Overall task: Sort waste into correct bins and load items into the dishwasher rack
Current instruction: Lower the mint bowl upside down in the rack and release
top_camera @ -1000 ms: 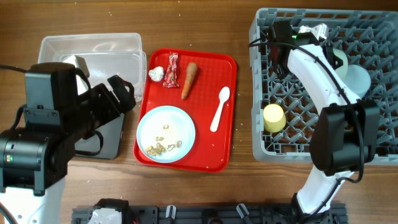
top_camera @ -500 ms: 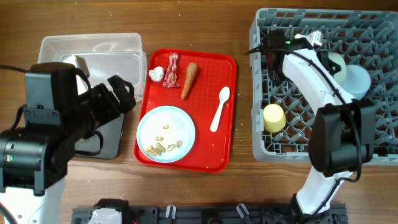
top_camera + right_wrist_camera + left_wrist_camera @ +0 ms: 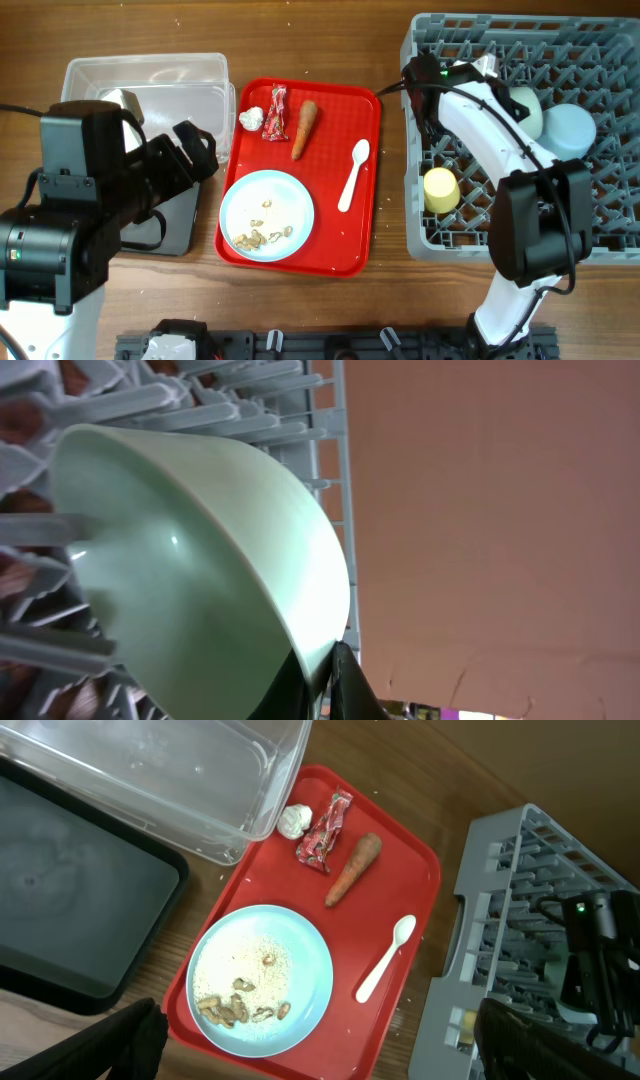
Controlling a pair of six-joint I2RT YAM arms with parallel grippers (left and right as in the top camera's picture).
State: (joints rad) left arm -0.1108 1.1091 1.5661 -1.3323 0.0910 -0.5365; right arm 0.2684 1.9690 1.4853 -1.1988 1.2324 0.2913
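1. The pale mint bowl [image 3: 200,560], smooth and glossy, sits tilted among the dishwasher rack [image 3: 412,215] pegs.
2. The right jaws seemingly pinch its rim.
3. The left jaws gape wide, empty.

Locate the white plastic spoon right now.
In the overhead view the white spoon lies on the right side of the red tray, between the pale blue plate and the dishwasher rack.

A robotics lab bench staged as a kitchen: left arm [image 3: 90,215], right arm [image 3: 497,125], wooden counter [image 3: 330,40], dishwasher rack [image 3: 600,247], red food tray [image 3: 345,245].
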